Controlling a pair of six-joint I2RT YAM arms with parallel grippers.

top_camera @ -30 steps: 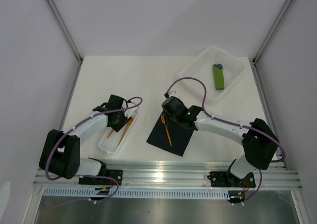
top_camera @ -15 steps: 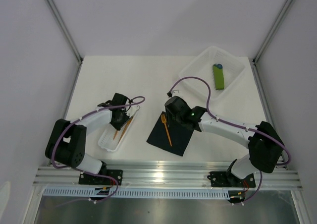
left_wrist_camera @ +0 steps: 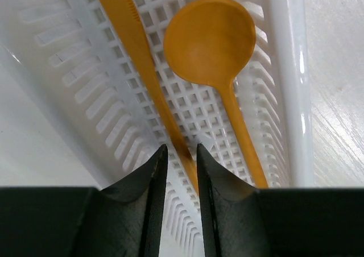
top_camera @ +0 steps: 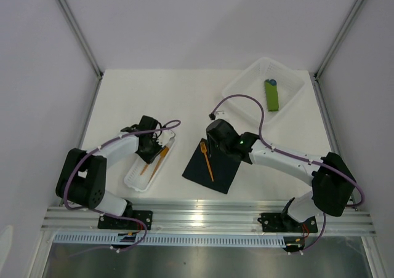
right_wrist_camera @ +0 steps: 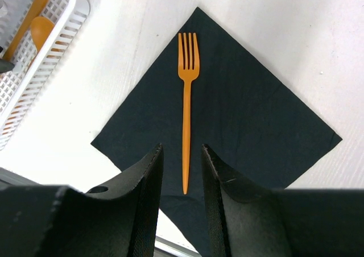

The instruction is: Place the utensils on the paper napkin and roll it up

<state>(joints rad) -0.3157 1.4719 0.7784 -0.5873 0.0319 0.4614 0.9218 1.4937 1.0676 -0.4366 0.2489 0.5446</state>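
Squarely between the left jaws, pinch uncertain, runs the knife (left_wrist_camera: 139,52) along the basket (left_wrist_camera: 284,69) near the counter's (top_camera: 184,93) left edge; right jaws gape empty over the fork (right_wrist_camera: 186,98)

The left end effector (left_wrist_camera: 180,152) has narrowed around the knife (left_wrist_camera: 135,51).

The white table (top_camera: 184,99) carries a black paper napkin (top_camera: 225,174) lying flat near its middle, a long white slotted basket (top_camera: 132,181) at left, and a translucent bin (top_camera: 245,92) far right.
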